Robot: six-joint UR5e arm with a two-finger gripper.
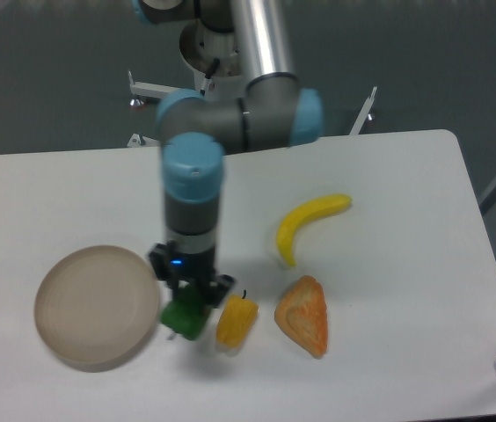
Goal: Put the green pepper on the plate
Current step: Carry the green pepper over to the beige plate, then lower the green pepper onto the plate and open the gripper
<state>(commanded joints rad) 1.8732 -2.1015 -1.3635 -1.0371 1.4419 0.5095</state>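
The green pepper [185,315] hangs well above the table, held by my gripper [192,299], which is shut on it. It sits between the plate's right rim and the yellow-orange pepper. The round beige plate [90,303] lies at the left of the table with nothing on it. The gripper's fingers are mostly hidden behind the pepper and the wrist.
A yellow-orange pepper [236,320] lies right beside the green one. An orange wedge-shaped food piece [304,315] lies to its right, and a yellow banana [305,222] sits further back. The arm's base column [229,88] stands behind the table.
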